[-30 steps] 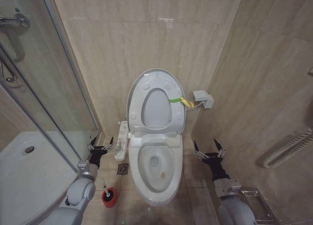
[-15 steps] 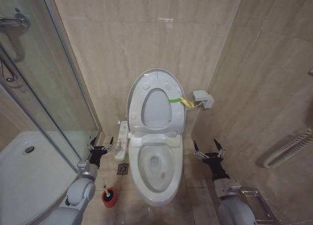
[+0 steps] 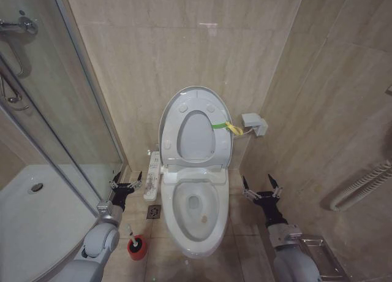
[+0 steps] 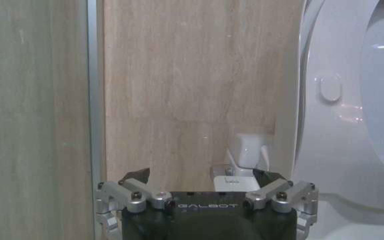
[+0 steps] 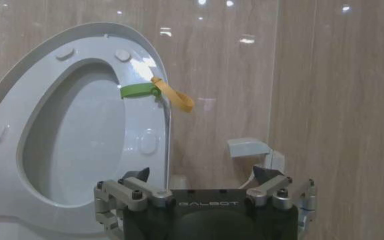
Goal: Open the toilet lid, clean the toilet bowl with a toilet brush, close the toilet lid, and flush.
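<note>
Lid point(image 3: 195, 132) stands raised against the tiled back wall point(image 3: 184, 43), with the seat ring point(image 3: 196, 137) folded up against it; a green and yellow strap point(image 3: 225, 127) hangs from the ring's right edge. Below it the bowl point(image 3: 195, 209) lies open, water at its bottom. The brush point(image 3: 136, 244) stands upright in its red holder on the floor point(image 3: 245, 233), just left of the bowl's front and beside the left forearm. A floor drain point(image 3: 154, 212) sits between the holder and the bowl, and the long white button panel point(image 3: 153, 175) runs along the bowl's left side.

Left pincer point(image 3: 125, 185) hovers low at the left of the toilet, near the button panel and close to the glass shower door point(image 3: 55, 129), its fingers spread and holding nothing. In the left wrist view the spread pincer point(image 4: 205, 181) points toward the wall, with the raised lid's edge point(image 4: 312, 100) to one side.

Right pincer point(image 3: 261, 187) hovers at matching height on the right of the bowl, well apart from it, fingers also spread and empty. The right wrist view shows that pincer point(image 5: 204, 178) facing the raised lid point(image 5: 78, 125) and the strap point(image 5: 158, 94), with a small grey wall box point(image 5: 249, 147) beside them. That box point(image 3: 253, 123) is on the wall right of the lid.
</note>
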Controlling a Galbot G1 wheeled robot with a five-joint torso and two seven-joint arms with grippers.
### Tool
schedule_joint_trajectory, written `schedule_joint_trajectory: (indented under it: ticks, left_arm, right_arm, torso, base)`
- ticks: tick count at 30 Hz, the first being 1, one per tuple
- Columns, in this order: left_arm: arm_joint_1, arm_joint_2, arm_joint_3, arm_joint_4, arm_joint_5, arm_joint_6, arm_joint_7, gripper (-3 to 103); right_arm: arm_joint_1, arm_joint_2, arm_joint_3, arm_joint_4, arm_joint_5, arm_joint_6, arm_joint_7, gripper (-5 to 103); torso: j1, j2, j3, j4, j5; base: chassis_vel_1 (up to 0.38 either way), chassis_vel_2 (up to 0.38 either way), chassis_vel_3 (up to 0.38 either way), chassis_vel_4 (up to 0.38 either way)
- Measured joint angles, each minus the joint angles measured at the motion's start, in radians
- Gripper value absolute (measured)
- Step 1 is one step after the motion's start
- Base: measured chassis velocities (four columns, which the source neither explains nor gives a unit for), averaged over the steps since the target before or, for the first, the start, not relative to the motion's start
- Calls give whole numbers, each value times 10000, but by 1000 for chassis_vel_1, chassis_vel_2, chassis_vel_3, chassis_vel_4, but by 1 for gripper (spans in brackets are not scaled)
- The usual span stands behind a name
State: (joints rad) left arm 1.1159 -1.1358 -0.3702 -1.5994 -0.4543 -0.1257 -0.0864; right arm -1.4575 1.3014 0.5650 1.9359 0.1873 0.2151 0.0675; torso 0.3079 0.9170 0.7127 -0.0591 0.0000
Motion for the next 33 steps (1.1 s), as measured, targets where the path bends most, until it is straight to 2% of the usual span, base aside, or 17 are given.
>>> schedule_joint_trajectory:
  ticks: [33]
  left_arm:
    - [0,0,0,0,0,0,0,100]
  right_arm:
    - [0,0,0,0,0,0,0,100]
  torso:
    - [0,0,0,0,0]
  base:
    - [0,0,0,0]
